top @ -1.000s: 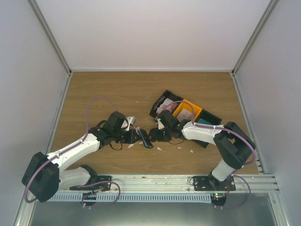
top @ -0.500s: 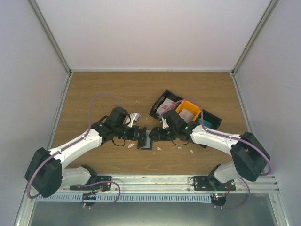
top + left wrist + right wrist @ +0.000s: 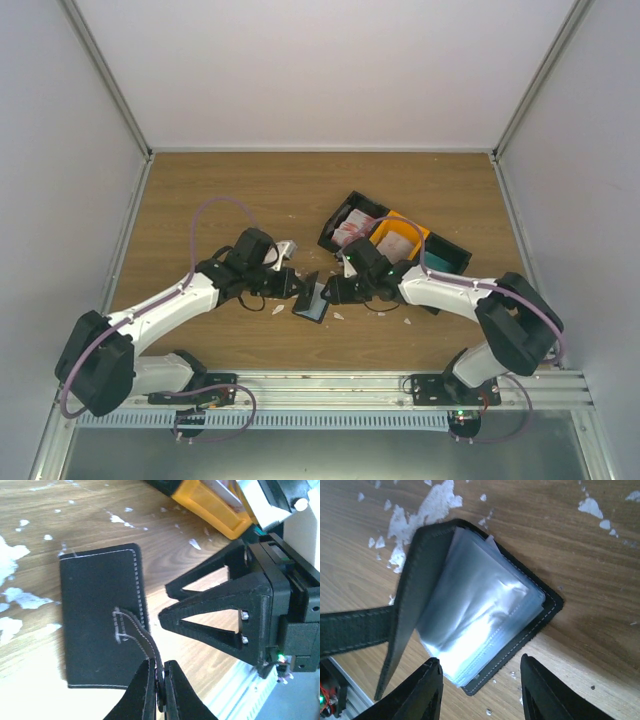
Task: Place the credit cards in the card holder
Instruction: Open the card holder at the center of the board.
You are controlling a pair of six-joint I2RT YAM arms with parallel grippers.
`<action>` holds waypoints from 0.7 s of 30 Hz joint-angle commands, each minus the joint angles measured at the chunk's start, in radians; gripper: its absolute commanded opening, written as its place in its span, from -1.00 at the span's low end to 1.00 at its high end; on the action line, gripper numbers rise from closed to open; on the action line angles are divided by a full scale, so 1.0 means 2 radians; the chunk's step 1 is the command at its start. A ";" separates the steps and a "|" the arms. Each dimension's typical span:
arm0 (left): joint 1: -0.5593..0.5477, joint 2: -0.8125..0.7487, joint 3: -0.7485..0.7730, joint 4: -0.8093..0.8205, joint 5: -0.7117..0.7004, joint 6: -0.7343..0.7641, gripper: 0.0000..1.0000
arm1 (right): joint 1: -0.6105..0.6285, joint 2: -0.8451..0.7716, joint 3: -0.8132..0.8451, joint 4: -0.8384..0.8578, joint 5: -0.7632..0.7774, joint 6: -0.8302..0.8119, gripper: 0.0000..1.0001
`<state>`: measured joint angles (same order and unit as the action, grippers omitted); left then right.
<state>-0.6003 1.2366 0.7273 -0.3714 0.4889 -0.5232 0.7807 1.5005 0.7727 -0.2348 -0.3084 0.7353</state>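
Opening step: card holder (image 3: pixel 312 300) is held open by its strap (image 3: pixel 141 639), pinched in left claw (image 3: pixel 159 672); right claw (image 3: pixel 481 680) spread, empty. Next, prob.: credit card (image 3: pixel 350 230) to be fetched.

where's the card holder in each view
top external: card holder just below centre, on the wood.
left wrist: card holder left of centre, black outer cover showing, strap pinched by the left gripper.
right wrist: card holder fills the centre, cover lifted, clear pockets showing.
shared landmark: white scraps on the wood beside it.
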 commanded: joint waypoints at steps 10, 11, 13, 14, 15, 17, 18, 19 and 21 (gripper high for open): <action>0.036 -0.045 -0.002 -0.070 -0.152 -0.016 -1.00 | 0.029 0.074 0.066 0.022 -0.053 -0.021 -0.06; 0.040 -0.049 -0.003 -0.076 -0.160 -0.018 -1.00 | 0.032 0.083 0.074 0.021 -0.053 -0.021 -0.06; 0.047 -0.058 -0.009 -0.083 -0.181 -0.025 -0.99 | 0.038 0.102 0.091 0.018 -0.049 -0.019 -0.06; 0.050 -0.062 -0.012 -0.086 -0.190 -0.029 -0.96 | 0.039 0.110 0.101 0.018 -0.047 -0.017 -0.06; 0.054 -0.065 -0.017 -0.087 -0.196 -0.032 -0.93 | 0.041 0.118 0.108 0.018 -0.046 -0.015 -0.06; 0.058 -0.068 -0.026 -0.091 -0.210 -0.039 -0.91 | 0.046 0.137 0.126 0.016 -0.041 -0.010 -0.06; 0.060 -0.068 -0.030 -0.092 -0.217 -0.043 -0.89 | 0.048 0.146 0.136 0.013 -0.038 -0.007 -0.06; 0.062 -0.068 -0.034 -0.093 -0.222 -0.047 -0.86 | 0.051 0.153 0.146 0.012 -0.034 -0.004 -0.06; 0.065 -0.068 -0.040 -0.091 -0.224 -0.050 -0.76 | 0.055 0.165 0.160 0.011 -0.022 0.009 -0.10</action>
<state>-0.4858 1.1152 0.6781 -0.5503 0.1093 -0.5888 0.8696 1.7840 1.0306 -0.2096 -0.3908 0.7155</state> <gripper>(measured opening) 0.076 0.469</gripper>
